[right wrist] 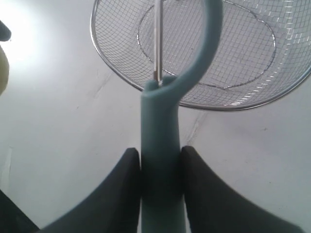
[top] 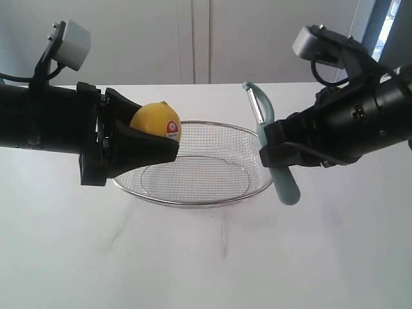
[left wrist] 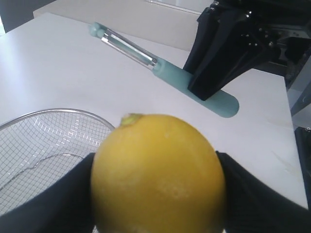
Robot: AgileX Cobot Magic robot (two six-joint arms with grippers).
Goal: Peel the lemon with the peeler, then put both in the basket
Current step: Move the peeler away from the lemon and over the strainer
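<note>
Lemon (left wrist: 158, 174) sitting pinched in left claw (top: 154, 132), likely firm, slippery; right claw (right wrist: 160, 162) clamping peeler (top: 287, 185) mid-handle, light, stiff, above basket (top: 193, 201) rim.

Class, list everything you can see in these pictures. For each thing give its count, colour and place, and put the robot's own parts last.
lemon: one, yellow with a red-and-white sticker, held in the air by the basket's left side
peeler: one, pale teal handle and metal blade, held head up by the basket's right side
basket: one, silver wire mesh, on the table, empty
table: one, white, under everything
left gripper: one, black, gripping the lemon
right gripper: one, black, gripping the peeler
</note>
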